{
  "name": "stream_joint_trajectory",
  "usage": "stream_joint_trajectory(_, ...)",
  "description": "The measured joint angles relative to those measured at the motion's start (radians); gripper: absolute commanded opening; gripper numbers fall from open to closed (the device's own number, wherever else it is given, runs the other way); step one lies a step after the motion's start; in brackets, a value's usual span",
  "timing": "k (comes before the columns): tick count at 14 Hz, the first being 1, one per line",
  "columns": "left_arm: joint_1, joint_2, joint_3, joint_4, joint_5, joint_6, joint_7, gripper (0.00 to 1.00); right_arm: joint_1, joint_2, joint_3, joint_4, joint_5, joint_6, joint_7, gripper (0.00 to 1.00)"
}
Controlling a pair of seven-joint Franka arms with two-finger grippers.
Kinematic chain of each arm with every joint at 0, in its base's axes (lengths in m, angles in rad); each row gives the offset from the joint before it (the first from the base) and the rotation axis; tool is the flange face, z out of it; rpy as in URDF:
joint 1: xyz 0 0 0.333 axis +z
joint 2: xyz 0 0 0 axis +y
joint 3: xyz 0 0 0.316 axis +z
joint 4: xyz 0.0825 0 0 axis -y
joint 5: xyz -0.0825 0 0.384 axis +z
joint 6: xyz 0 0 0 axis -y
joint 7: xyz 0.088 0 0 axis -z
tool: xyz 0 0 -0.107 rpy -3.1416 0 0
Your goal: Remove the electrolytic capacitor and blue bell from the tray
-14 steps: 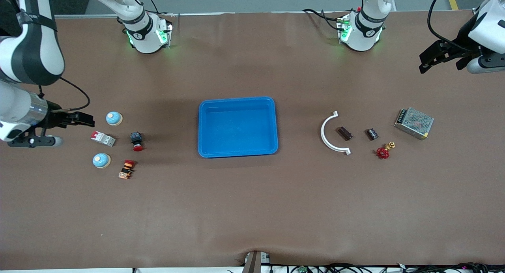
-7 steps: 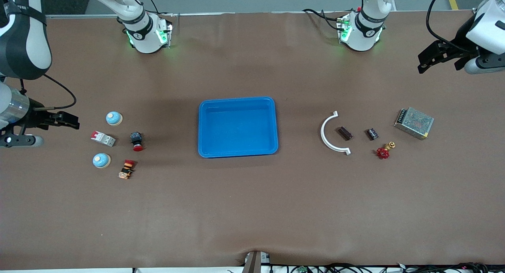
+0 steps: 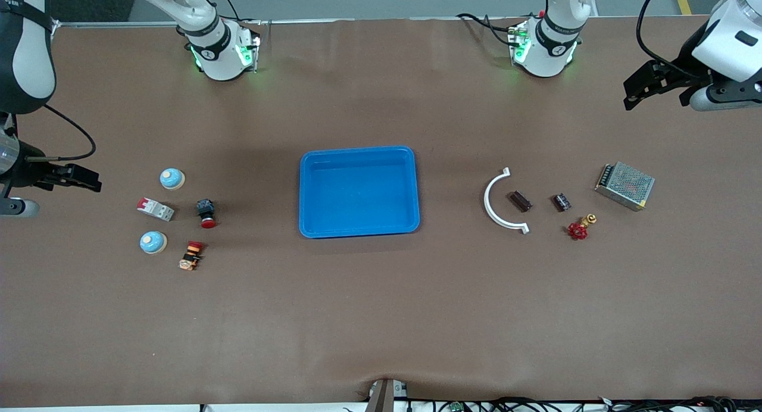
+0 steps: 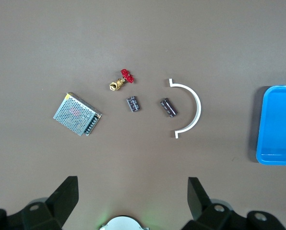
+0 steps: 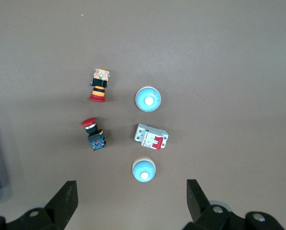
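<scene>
Brown table (image 3: 381, 317) takes up pretty much everything, with a blue tray (image 3: 359, 228) sitting empty in the middle. Toward the left arm's end there's a metal mesh box (image 3: 624, 186), a white curved bracket (image 3: 497, 203), two dark capacitors (image 3: 520, 200) (image 3: 561, 202) side by side and a little red valve (image 3: 577, 230). Toward the right arm's end: two blue bells (image 3: 171, 178) (image 3: 153, 242), a breaker switch (image 3: 155, 209) between them, plus two red push buttons (image 3: 206, 212) (image 3: 191, 255). Left gripper (image 3: 646, 90) hangs over bare table at its end, fingers spread, nothing in them. Right gripper (image 3: 77, 178) hovers just off the bells, fingers also wide apart and empty
</scene>
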Motion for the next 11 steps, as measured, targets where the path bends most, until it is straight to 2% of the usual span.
stream_joint_trajectory(7, 0.000, 0.000, -0.001, -0.001, 0.000, 0.000, 0.000, 1.00, -0.015, -0.009, 0.024, 0.016, 0.000, 0.004, 0.010, 1.00)
stream_joint_trajectory(11, 0.000, 0.000, 0.000, -0.004, 0.000, 0.000, 0.000, 1.00, -0.027, -0.072, 0.053, 0.046, 0.001, -0.001, 0.043, 1.00)
